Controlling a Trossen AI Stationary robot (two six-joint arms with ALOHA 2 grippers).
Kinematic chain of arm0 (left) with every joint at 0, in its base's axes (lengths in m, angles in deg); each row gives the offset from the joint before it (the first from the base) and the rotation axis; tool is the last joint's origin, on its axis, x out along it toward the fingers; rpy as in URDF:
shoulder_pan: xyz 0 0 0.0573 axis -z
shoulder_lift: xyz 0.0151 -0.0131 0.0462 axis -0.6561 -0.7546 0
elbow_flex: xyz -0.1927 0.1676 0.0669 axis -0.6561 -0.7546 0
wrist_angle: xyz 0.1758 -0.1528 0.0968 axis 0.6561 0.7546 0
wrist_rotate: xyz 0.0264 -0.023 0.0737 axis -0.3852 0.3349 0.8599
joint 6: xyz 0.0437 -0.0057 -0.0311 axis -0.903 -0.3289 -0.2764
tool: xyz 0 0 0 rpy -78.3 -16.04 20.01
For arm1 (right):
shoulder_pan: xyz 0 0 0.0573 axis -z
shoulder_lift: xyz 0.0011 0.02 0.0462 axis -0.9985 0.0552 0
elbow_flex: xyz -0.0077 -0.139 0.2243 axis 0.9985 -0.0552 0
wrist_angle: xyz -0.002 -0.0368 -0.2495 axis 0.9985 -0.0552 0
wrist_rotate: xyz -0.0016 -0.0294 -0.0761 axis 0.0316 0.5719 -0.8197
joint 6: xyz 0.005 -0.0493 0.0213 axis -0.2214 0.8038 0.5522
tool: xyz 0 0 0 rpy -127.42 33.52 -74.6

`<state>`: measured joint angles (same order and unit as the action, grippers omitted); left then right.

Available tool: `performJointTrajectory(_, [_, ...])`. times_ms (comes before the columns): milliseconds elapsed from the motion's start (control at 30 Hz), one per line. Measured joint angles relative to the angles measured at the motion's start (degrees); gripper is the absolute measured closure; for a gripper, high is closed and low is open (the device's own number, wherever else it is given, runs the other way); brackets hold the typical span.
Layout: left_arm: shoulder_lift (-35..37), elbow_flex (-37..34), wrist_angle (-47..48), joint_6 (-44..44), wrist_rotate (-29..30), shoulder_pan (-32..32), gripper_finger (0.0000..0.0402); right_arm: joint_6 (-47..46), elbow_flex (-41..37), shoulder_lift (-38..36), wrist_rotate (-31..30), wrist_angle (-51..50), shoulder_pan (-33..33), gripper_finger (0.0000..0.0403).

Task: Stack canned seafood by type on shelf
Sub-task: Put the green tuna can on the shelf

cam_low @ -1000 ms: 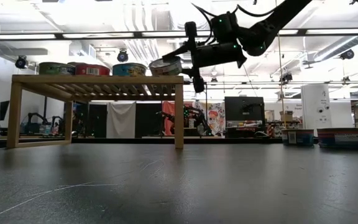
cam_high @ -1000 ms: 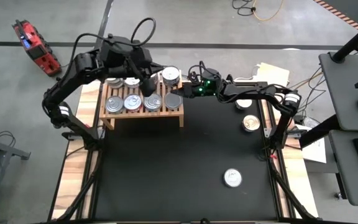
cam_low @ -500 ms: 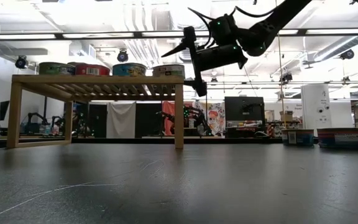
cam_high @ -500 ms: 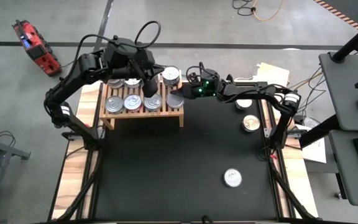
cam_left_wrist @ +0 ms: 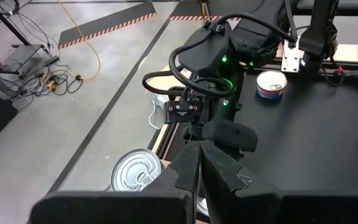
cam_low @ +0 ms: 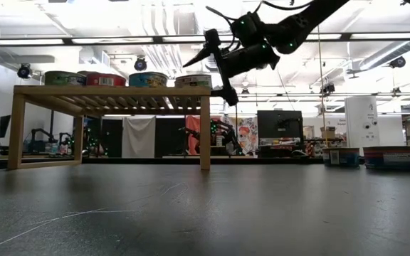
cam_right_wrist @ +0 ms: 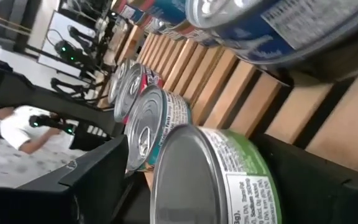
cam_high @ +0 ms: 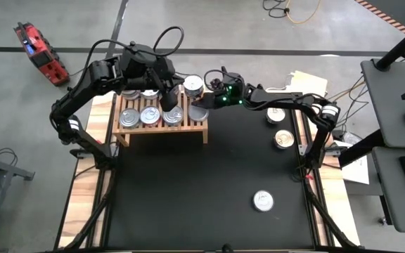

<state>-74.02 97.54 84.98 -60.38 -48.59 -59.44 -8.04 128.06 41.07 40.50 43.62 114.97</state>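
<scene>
Right gripper (cam_high: 201, 107) at the right end of the shelf (cam_high: 162, 125), fingers spread wide, holding nothing. Green-labelled can (cam_right_wrist: 222, 180) on the slats between them, apart from both. Left gripper (cam_high: 167, 100) over the shelf's middle, fingers pressed together, hiding part of the canned seafood (cam_high: 150, 114). Three more cans right of the shelf.

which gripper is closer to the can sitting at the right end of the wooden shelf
Right. The right gripper is open directly beside that can, at the shelf end. The left gripper is shut, above the cans farther toward the middle.
</scene>
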Motion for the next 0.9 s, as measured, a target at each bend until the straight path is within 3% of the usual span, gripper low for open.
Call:
performJointTrajectory(633, [-0.02,0.0,0.23,-0.33,0.0,0.0,0.0401,5.82,2.59,-0.32,-3.72,-4.68,-0.37,0.0073])
performJointTrajectory(900, [1.06,-0.04,5.15,1.18,-0.07,0.04,0.0401,12.5,2.58,-7.6,-2.68,-11.55,0.05,0.0084])
